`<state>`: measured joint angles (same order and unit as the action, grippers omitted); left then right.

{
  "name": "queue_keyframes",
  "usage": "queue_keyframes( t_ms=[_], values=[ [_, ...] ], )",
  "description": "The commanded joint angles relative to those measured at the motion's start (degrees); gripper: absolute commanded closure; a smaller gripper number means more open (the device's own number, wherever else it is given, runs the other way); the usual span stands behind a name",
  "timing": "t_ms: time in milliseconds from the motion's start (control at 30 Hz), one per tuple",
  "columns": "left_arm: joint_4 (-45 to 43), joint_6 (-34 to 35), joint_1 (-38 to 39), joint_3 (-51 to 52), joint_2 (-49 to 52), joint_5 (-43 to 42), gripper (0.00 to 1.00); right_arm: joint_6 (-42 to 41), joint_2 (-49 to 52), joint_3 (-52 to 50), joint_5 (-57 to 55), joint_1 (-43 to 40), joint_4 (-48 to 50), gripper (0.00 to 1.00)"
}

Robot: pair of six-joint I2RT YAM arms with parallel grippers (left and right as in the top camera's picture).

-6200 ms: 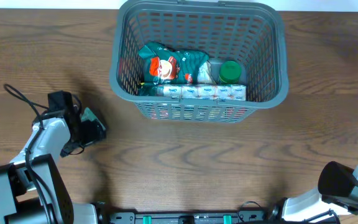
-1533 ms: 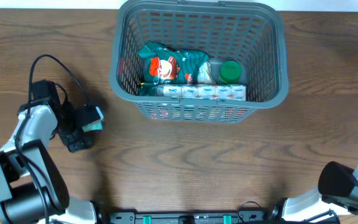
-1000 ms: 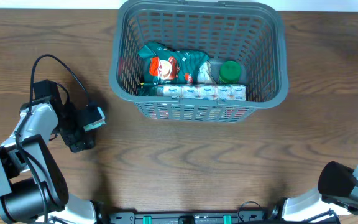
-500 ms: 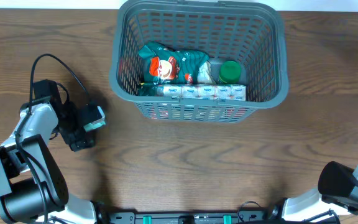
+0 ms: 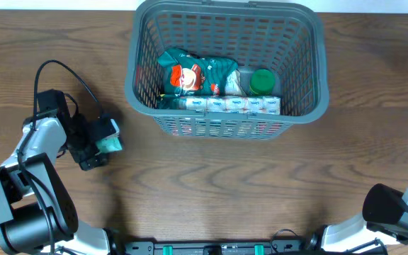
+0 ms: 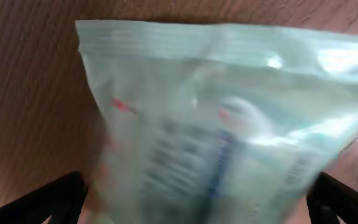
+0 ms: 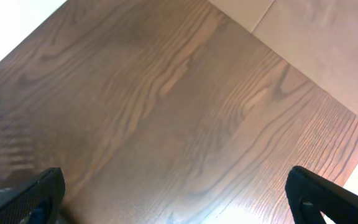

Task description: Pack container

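Because the left gripper (image 5: 103, 145) stands with its fingers spread as wide as they go, the pale green packet (image 6: 216, 124) between them is not clamped. It lies on the table (image 5: 225, 191), well to the left of the container (image 5: 218, 127).

Closing should come first, I judge, and squarely. The wrist view shows the packet skewed across the gap, so centring it before the squeeze would spare a slip. Soft film will likely crumple, so take its middle, not an edge. Then lift above the container's left rim before crossing.

Inside the container, a snack bag (image 5: 190, 74), a green-capped jar (image 5: 262, 81) and a row of white cartons (image 5: 229, 105) crowd the near side. The far side is bare and looks the better place to drop.

The right gripper (image 7: 179, 193) is also wide open and holds nothing. Where it hangs from the container I cannot tell.
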<state>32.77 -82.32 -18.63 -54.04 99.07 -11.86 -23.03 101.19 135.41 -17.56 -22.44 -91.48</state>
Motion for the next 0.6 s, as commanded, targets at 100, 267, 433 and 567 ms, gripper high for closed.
queue_keyframes(
  t_ms=[100, 267, 433, 567],
  values=[
    [-0.96, 0.04, 0.07, -0.24, 1.62, 0.46, 0.00, -0.52, -0.15, 0.31, -0.39, -0.50, -0.02, 0.01],
    [-0.92, 0.07, 0.07, -0.24, 1.62, 0.24, 0.54, -0.52, -0.15, 0.31, -0.39, -0.50, -0.02, 0.01],
    [-0.94, 0.09, 0.07, -0.24, 1.62, -2.75, 0.94, -0.52, -0.15, 0.31, -0.39, -0.50, -0.02, 0.01],
    [-0.85, 0.59, 0.07, -0.24, 1.62, -5.35, 0.94, -0.52, -0.15, 0.31, -0.39, -0.52, -0.02, 0.01]
  ],
)
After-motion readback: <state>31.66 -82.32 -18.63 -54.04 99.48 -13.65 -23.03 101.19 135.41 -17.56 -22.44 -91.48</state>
